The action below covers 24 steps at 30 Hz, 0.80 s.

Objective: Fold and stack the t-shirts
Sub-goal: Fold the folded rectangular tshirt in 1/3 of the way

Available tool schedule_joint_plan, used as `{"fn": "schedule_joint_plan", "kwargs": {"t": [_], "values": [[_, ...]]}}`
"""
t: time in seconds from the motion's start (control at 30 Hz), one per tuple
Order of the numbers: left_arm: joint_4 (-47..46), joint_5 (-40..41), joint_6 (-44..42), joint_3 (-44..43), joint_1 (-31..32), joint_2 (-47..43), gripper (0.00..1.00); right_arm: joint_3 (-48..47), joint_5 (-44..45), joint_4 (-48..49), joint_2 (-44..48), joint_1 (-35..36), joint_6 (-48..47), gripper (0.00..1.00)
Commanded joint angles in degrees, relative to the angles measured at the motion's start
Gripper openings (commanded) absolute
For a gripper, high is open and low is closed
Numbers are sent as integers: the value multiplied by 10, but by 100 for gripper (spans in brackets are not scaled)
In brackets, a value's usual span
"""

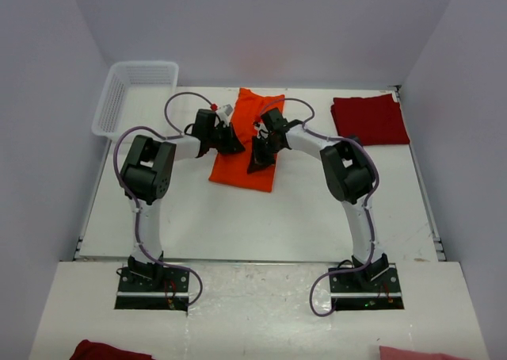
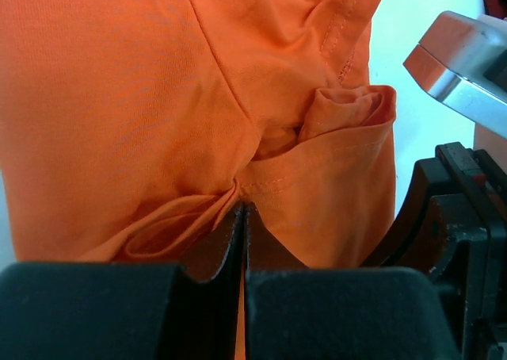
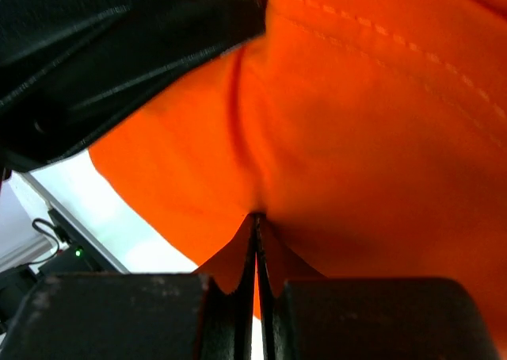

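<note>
A bright orange t-shirt (image 1: 244,120) lies as a long folded strip in the middle of the table. My left gripper (image 1: 235,143) comes at it from the left and is shut, pinching a bunched hem of the orange t-shirt (image 2: 158,98) at its fingertips (image 2: 230,225). From the right, my right gripper (image 1: 260,158) is shut on a fold of the same orange cloth (image 3: 356,122), which puckers at its tips. Both grippers meet over the strip's near half. A dark red t-shirt (image 1: 370,120) lies folded flat at the back right.
A white lattice basket (image 1: 135,97) stands at the back left corner. On the near shelf by the arm bases lie a dark red cloth (image 1: 107,350) and a pink cloth (image 1: 420,353). Walls enclose the table on three sides.
</note>
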State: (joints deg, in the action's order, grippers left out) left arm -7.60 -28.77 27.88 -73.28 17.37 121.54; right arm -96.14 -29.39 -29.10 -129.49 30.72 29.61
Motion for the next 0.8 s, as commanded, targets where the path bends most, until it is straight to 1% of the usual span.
{"fn": "schedule_joint_plan", "kwargs": {"t": [0.0, 0.07, 0.1, 0.13, 0.17, 0.37, 0.47, 0.63, 0.77], "values": [[28, 10, -14, -2, -1, -24, 0, -25, 6, -43, 9, 0, -6, 0], [35, 10, -7, -5, -1, -23, 0, -44, -8, -69, -9, -1, -11, 0], [34, 8, -5, 1, -1, -23, 0, -56, -6, -114, -19, -1, -17, 0], [32, 8, -2, 6, -1, -26, 0, -64, -8, -125, -24, -1, -19, 0], [30, 12, 2, 11, -1, -29, 0, -59, -11, -130, -26, -1, -22, 0], [36, 38, 16, 73, -1, -62, 0, 5, 32, -131, 17, -1, -31, 0], [36, 57, 23, 114, 1, -88, 0, 41, 31, -116, 42, -1, -25, 0], [31, 72, 22, 177, 19, -132, 0, 111, 18, -60, 72, -1, 0, 0], [27, 83, 19, 210, 32, -161, 0, 225, 19, 20, 133, 6, 34, 0]]}}
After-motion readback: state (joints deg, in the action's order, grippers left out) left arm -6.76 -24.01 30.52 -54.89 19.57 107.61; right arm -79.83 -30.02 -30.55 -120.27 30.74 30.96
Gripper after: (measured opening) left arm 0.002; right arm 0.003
